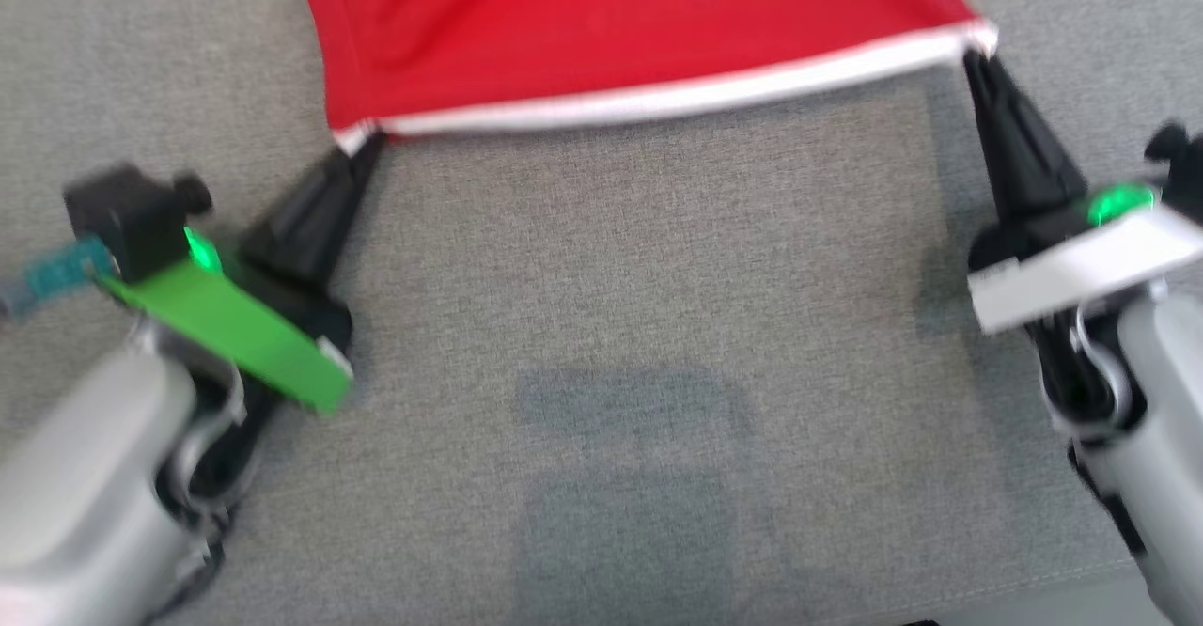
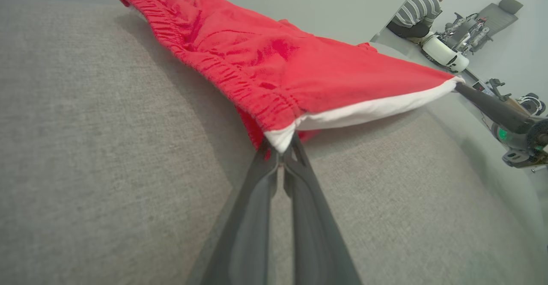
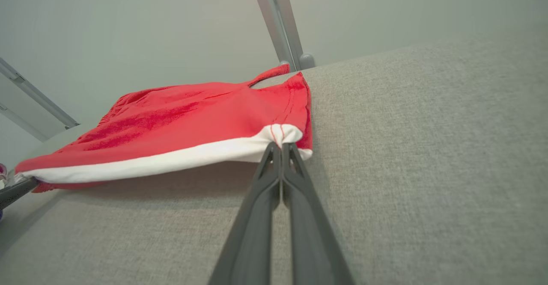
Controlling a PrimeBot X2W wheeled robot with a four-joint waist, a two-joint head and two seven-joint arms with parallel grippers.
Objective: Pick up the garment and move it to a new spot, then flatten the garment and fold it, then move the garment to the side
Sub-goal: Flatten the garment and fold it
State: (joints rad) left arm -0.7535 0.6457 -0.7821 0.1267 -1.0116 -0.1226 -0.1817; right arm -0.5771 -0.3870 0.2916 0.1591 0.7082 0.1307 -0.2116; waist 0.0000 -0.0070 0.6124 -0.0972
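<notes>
A red cloth garment (image 1: 611,24) lies at the far side of a grey fabric-covered table (image 1: 639,259). Its white hem band (image 1: 677,98) faces the robot and is pulled taut. The band's long line runs left to right, climbing slightly toward the right. The left claw (image 1: 362,142) is pinched shut on the hem's left corner, and the right claw (image 1: 977,53) is pinched shut on its right corner. The gathered elastic waistband (image 2: 205,58) runs along the garment's left side. The hem hangs raised, with shadow beneath it. Bare table stretches from the hem to the near edge.
</notes>
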